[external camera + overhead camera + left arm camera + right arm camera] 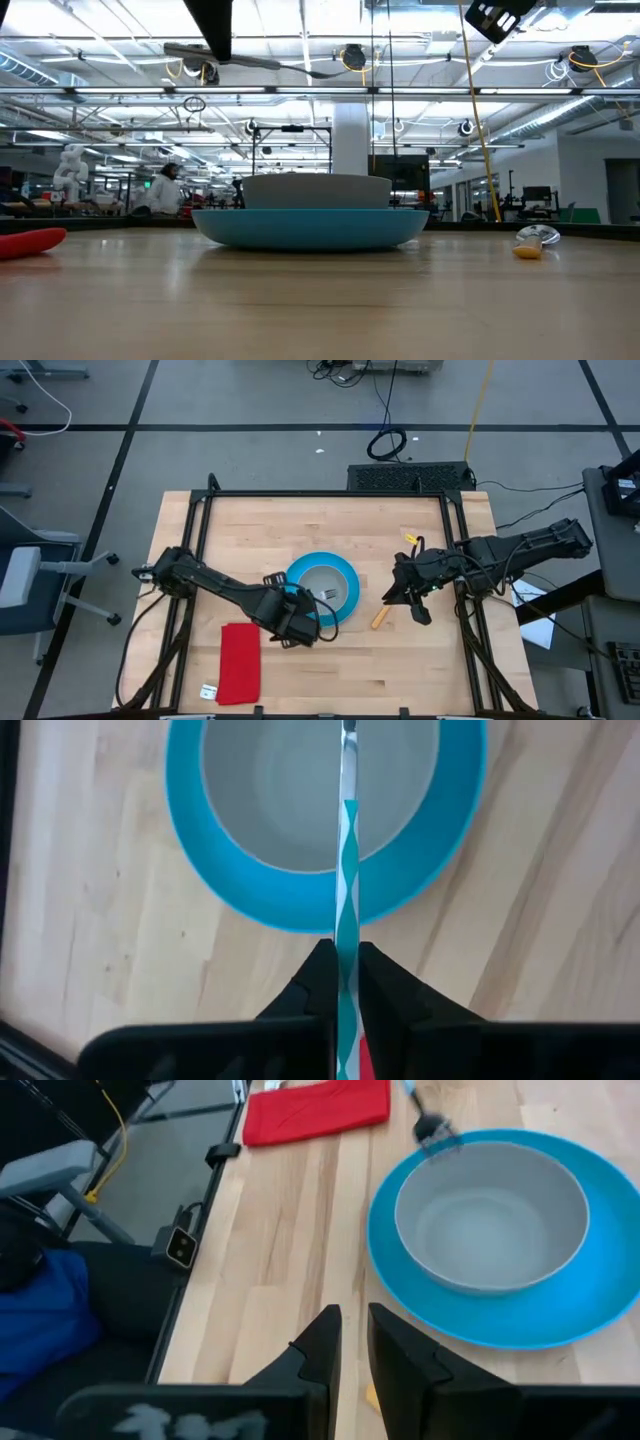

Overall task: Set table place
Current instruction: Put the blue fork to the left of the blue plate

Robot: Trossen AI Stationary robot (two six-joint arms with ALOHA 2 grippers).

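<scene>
High view shows the left arm reaching in from the table's (420, 680) left edge, slanting toward the middle, its left gripper (300, 615) over the near-left rim of the blue plate (347, 597). Left wrist view shows the two dark fingers (315, 982) pressed together on the fork (347, 870), a thin handle with a teal-and-silver twist pattern that runs straight out from the jaws, its long axis pointing across the plate rim and over the grey bowl (270, 790), tines end above the bowl. The bowl sits in the middle of the plate, near the table's centre. The right arm comes in from the right edge, and the right gripper (405, 595) hangs just right of the plate; right wrist view shows its fingers (322, 1342) slightly apart with nothing between them. The orange-handled spoon (381, 617) lies on the wood between the plate and that gripper, its handle slanting toward the near edge. A red cloth (240, 663) lies left of the plate, near the front.
</scene>
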